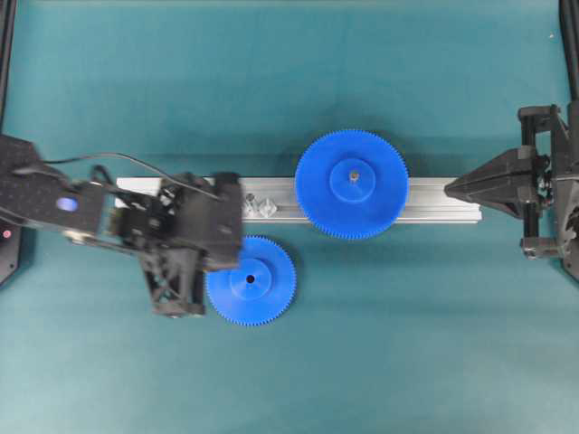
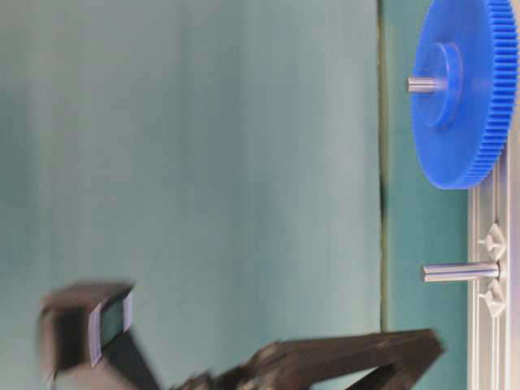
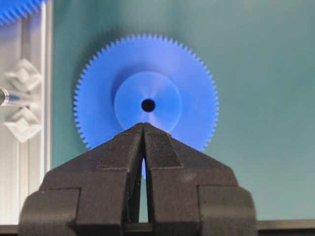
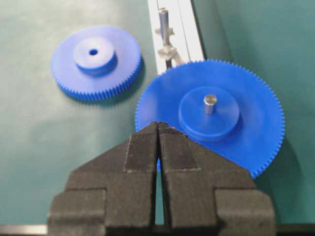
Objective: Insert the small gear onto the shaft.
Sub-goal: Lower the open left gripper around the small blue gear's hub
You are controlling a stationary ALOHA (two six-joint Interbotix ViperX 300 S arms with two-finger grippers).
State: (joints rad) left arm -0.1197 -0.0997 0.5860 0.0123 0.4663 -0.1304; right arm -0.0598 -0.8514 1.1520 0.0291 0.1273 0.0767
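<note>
The small gear (image 1: 251, 280) (image 3: 147, 98) (image 4: 96, 61) lies flat on the teal table, just in front of the rail, its dark centre hole facing up. The shaft (image 1: 258, 204) (image 2: 459, 272) (image 3: 12, 97) (image 4: 163, 19) stands bare on the aluminium rail (image 1: 434, 201) between shiny faceted pieces. My left gripper (image 1: 226, 262) (image 3: 143, 125) is shut and empty, its tips hovering over the small gear's left side near the hub. My right gripper (image 1: 448, 187) (image 4: 158, 124) is shut and empty at the rail's right end, pointing at the wider gear.
The wider blue gear (image 1: 351, 184) (image 2: 463, 89) (image 4: 211, 115) sits on the rail right of the shaft, a grey pin end (image 4: 210, 102) sticking up from its hub. Black frame posts stand at the table's left and right edges.
</note>
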